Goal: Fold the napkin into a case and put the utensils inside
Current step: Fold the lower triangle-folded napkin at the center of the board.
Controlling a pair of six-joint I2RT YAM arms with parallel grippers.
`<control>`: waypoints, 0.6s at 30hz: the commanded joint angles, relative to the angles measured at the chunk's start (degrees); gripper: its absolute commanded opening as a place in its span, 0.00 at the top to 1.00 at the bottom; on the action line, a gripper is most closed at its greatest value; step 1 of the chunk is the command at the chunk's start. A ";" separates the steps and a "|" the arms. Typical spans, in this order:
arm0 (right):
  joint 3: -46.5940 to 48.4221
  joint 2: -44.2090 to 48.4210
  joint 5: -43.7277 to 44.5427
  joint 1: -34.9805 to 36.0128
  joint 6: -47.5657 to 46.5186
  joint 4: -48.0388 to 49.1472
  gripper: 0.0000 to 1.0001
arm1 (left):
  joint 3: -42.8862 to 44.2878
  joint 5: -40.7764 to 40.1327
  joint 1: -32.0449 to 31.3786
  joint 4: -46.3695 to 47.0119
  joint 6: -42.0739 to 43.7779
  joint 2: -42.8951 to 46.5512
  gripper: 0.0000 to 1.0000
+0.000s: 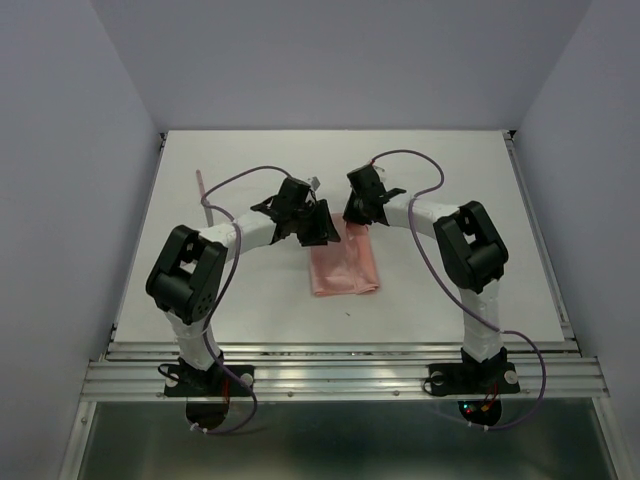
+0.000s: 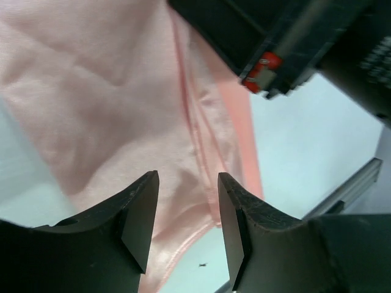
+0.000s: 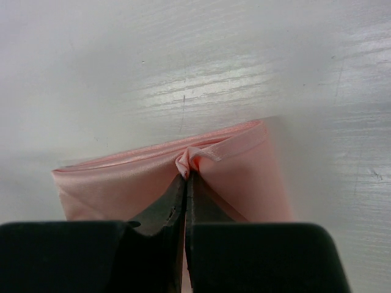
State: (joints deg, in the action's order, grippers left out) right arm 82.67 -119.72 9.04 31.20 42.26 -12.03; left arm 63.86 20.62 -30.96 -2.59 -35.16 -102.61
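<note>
Top external: left end effector (image 1: 321, 230) hides napkin (image 1: 346, 272) corner.

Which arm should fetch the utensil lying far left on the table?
Likely left: the left gripper is open and empty, nearer the utensil; the right gripper is shut on the napkin.

Napkin (image 1: 345, 265): 1, a single folded pink piece. Utensil (image 1: 203, 193): 1 thin pinkish sliver at the far left of the table (image 1: 450, 180); can't tell if more than one lies together there. Arms: 2, left arm (image 1: 190, 275) and right arm (image 1: 470, 250). Grippers: 2, left gripper (image 2: 188, 177) and right gripper (image 3: 185, 177), 2 fingers each. Purple cables (image 1: 240, 178): 2, one per arm. Table: 1.
</note>
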 commanded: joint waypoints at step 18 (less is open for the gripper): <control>1.00 -1.22 1.60 0.35 0.02 -1.94 0.99 | 1.27 5.40 -8.15 4.88 -3.17 -3.20 0.38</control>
State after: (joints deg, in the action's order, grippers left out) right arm 82.76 -119.77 9.02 31.20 42.28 -12.03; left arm 63.40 27.00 -38.30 4.80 -39.90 -103.96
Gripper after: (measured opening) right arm 0.027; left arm 0.619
